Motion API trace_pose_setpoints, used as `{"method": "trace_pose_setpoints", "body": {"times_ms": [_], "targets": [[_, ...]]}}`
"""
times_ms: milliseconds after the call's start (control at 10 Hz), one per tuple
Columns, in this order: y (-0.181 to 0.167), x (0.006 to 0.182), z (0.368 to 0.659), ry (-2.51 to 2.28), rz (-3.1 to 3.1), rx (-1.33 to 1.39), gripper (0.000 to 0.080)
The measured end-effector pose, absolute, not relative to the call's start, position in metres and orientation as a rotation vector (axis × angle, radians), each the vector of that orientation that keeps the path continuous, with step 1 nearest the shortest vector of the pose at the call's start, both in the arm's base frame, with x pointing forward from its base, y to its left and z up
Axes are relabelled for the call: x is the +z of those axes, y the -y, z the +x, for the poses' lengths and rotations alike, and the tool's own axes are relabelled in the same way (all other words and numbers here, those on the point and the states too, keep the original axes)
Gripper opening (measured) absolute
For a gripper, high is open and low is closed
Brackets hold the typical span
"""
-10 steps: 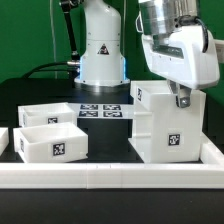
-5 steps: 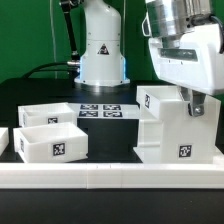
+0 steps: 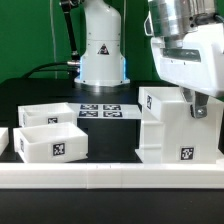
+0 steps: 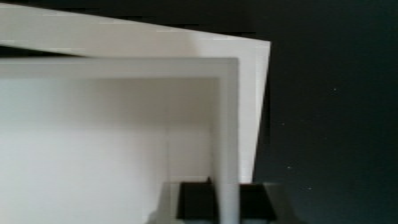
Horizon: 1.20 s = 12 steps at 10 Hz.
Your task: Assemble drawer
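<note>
The tall white drawer housing point(image 3: 180, 125) stands at the exterior view's right, with square tags on its side and front. My gripper point(image 3: 195, 105) is shut on the housing's upper wall. In the wrist view the thin white wall point(image 4: 231, 130) runs straight down between my two dark fingertips point(image 4: 198, 198), and the gripper point(image 4: 230, 200) pinches it. Two shallow white trays point(image 3: 45, 132) sit side by side at the exterior view's left, the front one point(image 3: 52, 142) carrying a tag. Their knobs do not show.
The marker board point(image 3: 100, 110) lies flat behind the trays, in front of the robot base point(image 3: 103, 50). A long white rail point(image 3: 110, 177) borders the table's front edge, with a short raised end at the right point(image 3: 212, 152).
The housing has slid and turned toward the exterior view's right with my gripper on it. Most of this happened by half a second ago; it has moved only slightly since. The trays have not moved.
</note>
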<state>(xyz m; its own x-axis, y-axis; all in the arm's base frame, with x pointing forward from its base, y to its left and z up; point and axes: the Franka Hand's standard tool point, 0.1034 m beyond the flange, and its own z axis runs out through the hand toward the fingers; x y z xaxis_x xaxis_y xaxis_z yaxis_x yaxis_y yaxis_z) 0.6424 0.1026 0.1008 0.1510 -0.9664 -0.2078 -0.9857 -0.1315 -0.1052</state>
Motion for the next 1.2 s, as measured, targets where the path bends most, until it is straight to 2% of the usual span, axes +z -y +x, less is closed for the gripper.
{"method": "trace_pose_setpoints", "body": {"times_ms": [100, 200, 300, 400, 600, 700, 800, 1000, 1100, 1200], "targets": [[-0.103, 0.101, 0.642, -1.908, -2.212, 0.13, 0.0041], [-0.103, 0.101, 0.642, -1.904, -2.215, 0.13, 0.0119], [-0.103, 0.1, 0.642, -1.899, -2.219, 0.13, 0.0268], [-0.104, 0.1, 0.642, -1.894, -2.224, 0.129, 0.0268], [-0.104, 0.101, 0.642, -1.874, -2.24, 0.127, 0.0602], [-0.102, 0.106, 0.637, -1.773, -2.324, 0.126, 0.0602], [-0.098, 0.118, 0.63, -1.671, -2.399, 0.121, 0.0635], [-0.086, 0.142, 0.625, -1.427, -2.551, 0.129, 0.0645], [-0.081, 0.148, 0.628, -1.372, -2.573, 0.106, 0.0649], [-0.085, 0.144, 0.627, -1.388, -2.568, 0.113, 0.0649]]}}
